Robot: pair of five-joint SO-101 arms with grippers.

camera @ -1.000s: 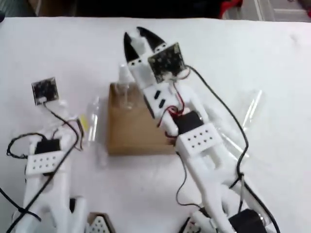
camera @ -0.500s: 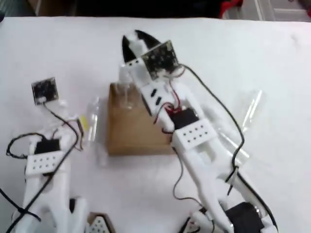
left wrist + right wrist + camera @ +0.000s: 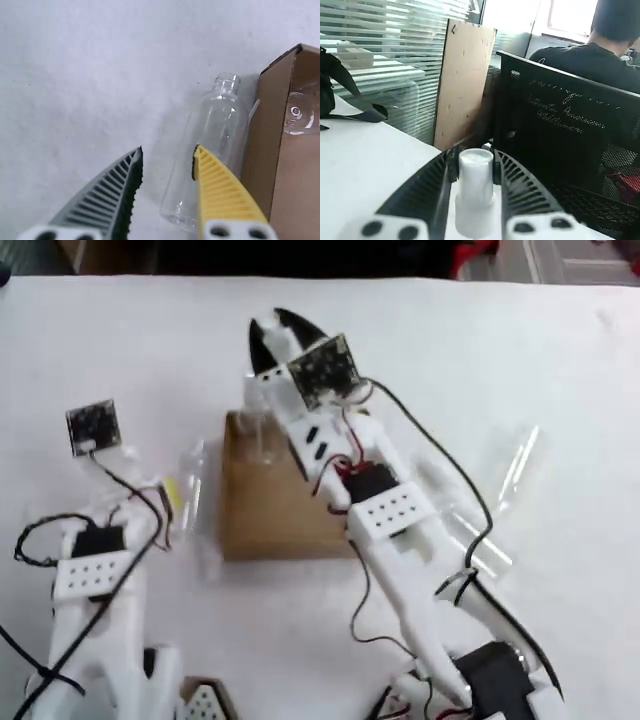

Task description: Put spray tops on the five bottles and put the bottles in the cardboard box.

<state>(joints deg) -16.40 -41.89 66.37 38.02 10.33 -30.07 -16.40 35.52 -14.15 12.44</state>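
Observation:
The cardboard box (image 3: 270,510) lies open in the middle of the table, and a clear bottle (image 3: 262,440) stands at its far edge. Beyond that bottle my right gripper (image 3: 281,330) is shut on a white spray top (image 3: 475,190), which sits between its black fingers. A topless clear bottle (image 3: 210,150) lies on the cloth against the box wall (image 3: 270,145). My left gripper (image 3: 167,152) stands open just short of this bottle, with its yellow finger (image 3: 215,190) beside the bottle. The standing bottle (image 3: 298,112) shows inside the box.
More clear bottles (image 3: 518,465) lie on the white cloth to the right of the right arm (image 3: 400,530). The left arm (image 3: 95,570) rests at the near left. The table's far edge runs close behind the right gripper.
The right arm has swung slightly left, carrying the spray top with it. The left arm and the bottles have not moved.

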